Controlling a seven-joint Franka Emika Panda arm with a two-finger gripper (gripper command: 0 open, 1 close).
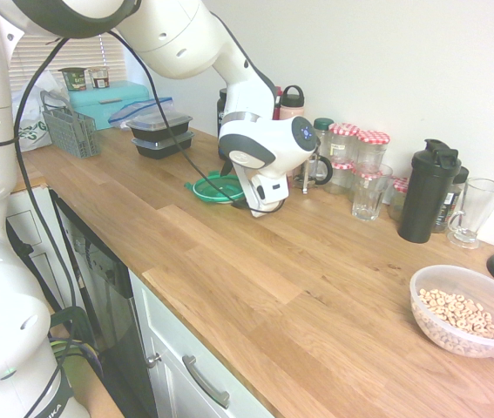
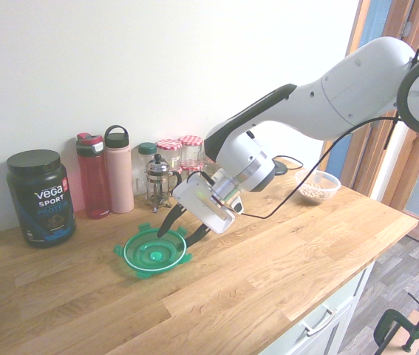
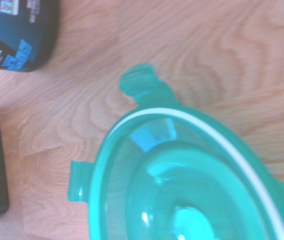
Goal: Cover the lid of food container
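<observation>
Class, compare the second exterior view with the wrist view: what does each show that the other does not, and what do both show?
Only the second exterior view: the red bottle, the pink bottle, the French press, the bowl of cereal rings and the gripper's open fingers.

Only the wrist view: nothing I can name with certainty.

Both: the green lid lying on the wooden countertop, and the dark protein tub.
</observation>
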